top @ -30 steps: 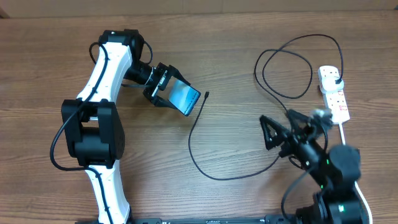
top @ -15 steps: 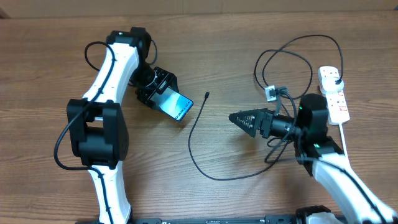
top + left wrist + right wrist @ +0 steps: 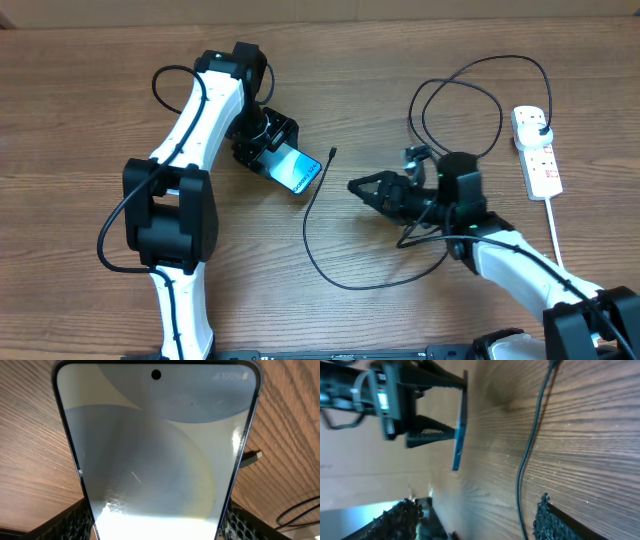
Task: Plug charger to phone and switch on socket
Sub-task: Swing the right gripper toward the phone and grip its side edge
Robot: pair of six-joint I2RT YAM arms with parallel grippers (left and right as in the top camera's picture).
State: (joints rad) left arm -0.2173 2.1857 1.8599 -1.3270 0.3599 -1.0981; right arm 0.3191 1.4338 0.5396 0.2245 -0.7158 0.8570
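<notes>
My left gripper [image 3: 272, 152] is shut on the phone [image 3: 297, 169], holding it tilted above the table with its light blue screen up. In the left wrist view the phone [image 3: 155, 460] fills the frame, its near end between my fingers [image 3: 70, 522]. The charger's small tip [image 3: 331, 152] lies on the wood just right of the phone. Its thin black cable [image 3: 308, 235] curves down, around and back to the socket [image 3: 537, 152] at the far right. My right gripper [image 3: 358, 188] is open, low over the table right of the cable. In the right wrist view the cable [image 3: 532, 435] passes between the fingers [image 3: 555, 520].
The cable makes loose loops [image 3: 460, 100] on the wood left of the white power strip. The strip's thick white cord [image 3: 556, 230] runs down to the front edge. The right wrist view shows the phone edge-on [image 3: 460, 425] ahead, in the left gripper [image 3: 415, 405].
My right arm has swung from the front right to the table's middle, pointing left at the cable, and its jaws have narrowed somewhat. The left arm shifted slightly right with the phone.
</notes>
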